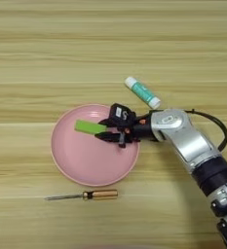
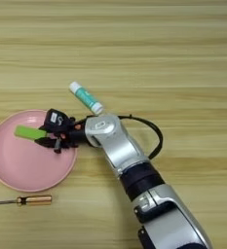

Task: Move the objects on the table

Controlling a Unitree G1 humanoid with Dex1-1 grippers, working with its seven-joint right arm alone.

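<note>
Four small things shared the table (image 1: 32,44) with my arm: the pink plate (image 1: 81,163) at the centre left of the frame, the green block (image 1: 89,127) over its upper part, the screwdriver (image 1: 83,196) below the plate's near rim, and the glue stick (image 1: 142,92) above and to the right of the plate. I saw no tape ring in either view.

My right gripper (image 1: 106,129) reached in from the lower right, the black wrist crossing the plate's right rim, and its two black fingers were closed on the right-hand end of the green block. The block stuck out from the fingertips toward the left of the picture, its long axis running nearly left to right with a slight downward tilt toward the gripper. I could not tell whether the block rested on the plate or hung just above it.

So the block lay directly ahead of my fingers, in line with my wrist, over the plate's upper half. I judged that anything next turned on that line: either lowering and letting go there, or drawing back along the forearm's own direction. The glue stick lay well apart from the fingers, slanted from upper left to lower right, close to my wrist.
</note>
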